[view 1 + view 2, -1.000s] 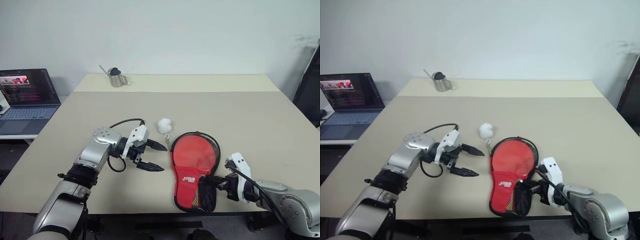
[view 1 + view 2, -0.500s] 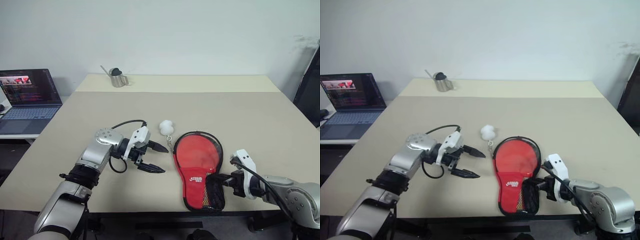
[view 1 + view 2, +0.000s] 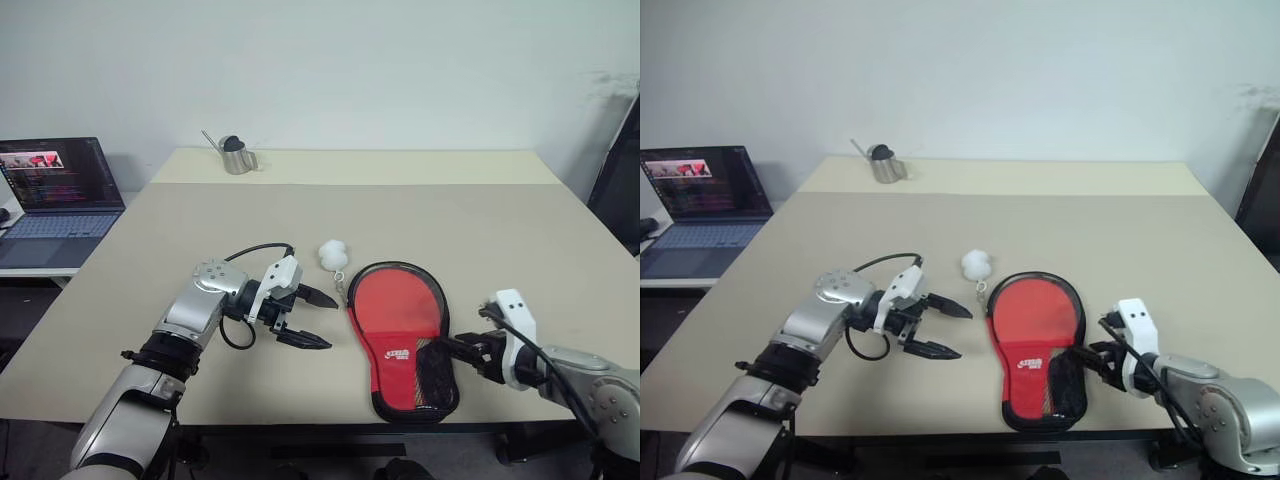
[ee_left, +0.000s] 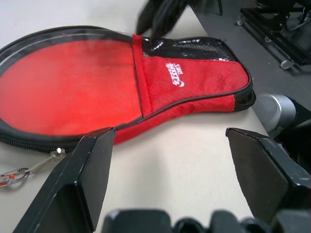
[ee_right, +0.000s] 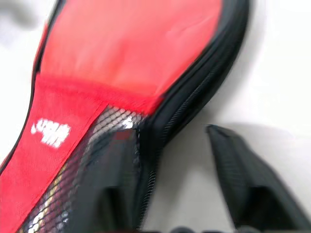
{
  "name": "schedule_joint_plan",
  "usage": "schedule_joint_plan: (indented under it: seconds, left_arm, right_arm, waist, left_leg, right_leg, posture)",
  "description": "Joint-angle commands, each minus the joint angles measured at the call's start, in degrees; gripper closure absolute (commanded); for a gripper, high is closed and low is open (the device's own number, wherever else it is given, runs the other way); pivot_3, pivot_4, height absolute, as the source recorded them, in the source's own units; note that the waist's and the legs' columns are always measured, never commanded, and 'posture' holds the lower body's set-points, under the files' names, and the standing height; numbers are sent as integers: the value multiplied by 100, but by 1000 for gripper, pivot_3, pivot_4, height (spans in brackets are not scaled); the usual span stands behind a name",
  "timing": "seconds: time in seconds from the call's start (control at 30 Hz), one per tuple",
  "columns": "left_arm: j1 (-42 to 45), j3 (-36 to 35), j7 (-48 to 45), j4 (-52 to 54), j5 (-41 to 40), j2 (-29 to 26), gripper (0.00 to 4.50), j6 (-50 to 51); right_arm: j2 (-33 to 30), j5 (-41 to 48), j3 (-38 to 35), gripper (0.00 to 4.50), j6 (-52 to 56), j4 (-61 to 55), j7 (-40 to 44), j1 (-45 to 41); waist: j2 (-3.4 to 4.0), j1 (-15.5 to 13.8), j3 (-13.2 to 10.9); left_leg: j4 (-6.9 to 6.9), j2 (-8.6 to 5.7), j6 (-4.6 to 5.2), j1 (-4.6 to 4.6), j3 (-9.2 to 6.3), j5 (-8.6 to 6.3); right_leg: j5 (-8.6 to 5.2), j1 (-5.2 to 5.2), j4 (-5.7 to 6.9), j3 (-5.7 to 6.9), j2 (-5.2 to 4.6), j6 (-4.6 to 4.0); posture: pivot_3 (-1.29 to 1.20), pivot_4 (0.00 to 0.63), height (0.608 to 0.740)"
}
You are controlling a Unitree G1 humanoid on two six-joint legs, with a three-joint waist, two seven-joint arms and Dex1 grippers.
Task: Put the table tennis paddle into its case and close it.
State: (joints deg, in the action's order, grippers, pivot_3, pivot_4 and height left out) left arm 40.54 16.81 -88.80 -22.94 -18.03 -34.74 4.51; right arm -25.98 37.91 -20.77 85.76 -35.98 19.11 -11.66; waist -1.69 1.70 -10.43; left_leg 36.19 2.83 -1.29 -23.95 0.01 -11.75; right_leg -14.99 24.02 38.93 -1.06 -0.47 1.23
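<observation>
On table (image 3: 500,230) — red case (image 3: 402,315), white logo unreadable; left gripper (image 3: 318,318) jaws spread, right gripper (image 3: 452,348) jaws parted.

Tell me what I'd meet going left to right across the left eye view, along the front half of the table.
Laptop → left gripper with fingers open → white ball → red case → right gripper, fingers at the case's mesh end.

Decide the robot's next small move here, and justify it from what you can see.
Probably draw the right gripper back off the case: its fingers stand apart around the case's handle-end edge, gripping nothing, and the case lies flat on the table. The open left gripper hovers beside it.
</observation>
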Motion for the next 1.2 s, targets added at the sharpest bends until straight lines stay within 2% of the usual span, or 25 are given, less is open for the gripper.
schedule_joint_plan:
  seconds: [0.03, 0.1, 0.23, 0.37, 0.57, 0.67, 0.8, 0.9, 1.2]
  left_arm:
    - [-34, -183, -259, 113, -105, 15, 505, -35]
    - [-43, -204, -238, 79, -100, 34, 505, -59]
    - [-3, -323, -72, -58, -95, 96, 505, -89]
    - [152, -645, 439, -299, -115, 303, 505, -17]
    - [276, -1119, 1008, -481, -86, 372, 505, 111]
    - [399, -1381, 1690, -603, 2, 532, 505, 68]
    - [651, -1323, 3171, -1149, 836, 750, 505, -365]
    - [924, -1319, 4001, -1620, 1182, 977, 505, -428]
    - [1908, -1459, 4697, -3274, 1308, 1610, 505, -122]
  right_arm:
    - [-13, 191, -301, 724, 270, -473, -1, -83]
    - [-76, 255, -266, 35, 245, -675, 52, -11]
    - [41, 363, -193, 35, 46, -883, 65, -161]
    - [-57, 212, 232, 35, -461, -924, 28, -355]
    - [-231, -547, 1742, 35, -1879, -485, 94, -684]
    - [76, -869, 2174, 35, -2459, 1, -20, -864]
    - [524, -1458, 2783, 35, -3269, 972, -144, -886]
    - [715, -1836, 3013, 35, -3687, 1383, -274, -852]
    - [973, -1982, 3035, 35, -3864, 1578, -242, -785]
  waist:
    - [0, 4, 0]
    - [0, 3, 0]
    - [0, 8, 0]
    - [0, 8, 0]
    - [0, 19, 0]
    - [0, 11, 0]
    - [-3, 1, 2]
    - [-3, -7, 1]
    - [-4, -5, 1]
  left_leg:
    - [-1, 0, 0, 0, 0, 0]
    - [-4, 1, 0, 1, -3, 0]
    - [-5, 1, 0, 0, -2, 0]
    - [-3, 1, 0, 2, -3, 0]
    - [-6, 1, 0, 1, -4, 0]
    - [-5, 1, 0, -1, -4, 0]
    - [-2, 0, 0, 0, -3, 0]
    - [-1, -1, 0, -3, -1, 0]
    - [-1, -2, -1, -8, -1, 0]
  right_leg:
    - [0, 0, 0, 0, 1, 0]
    - [-2, 1, 0, 2, 1, -3]
    - [-3, 2, 0, 0, 1, -4]
    - [-2, 0, 1, 2, 1, -3]
    - [-3, 2, -1, 3, 3, -3]
    - [-2, 2, -3, 2, 3, -3]
    - [-1, -1, -2, 2, 2, 0]
    - [0, 0, -2, 2, 1, 1]
    - [0, 4, -3, 6, 0, 1]
  posture:
    - [0, 150, 740]
    - [0, 150, 740]
    - [0, 150, 740]
    - [0, 150, 740]
    - [0, 150, 740]
    - [0, 150, 740]
    - [0, 150, 740]
    - [0, 150, 740]
    - [0, 150, 740]
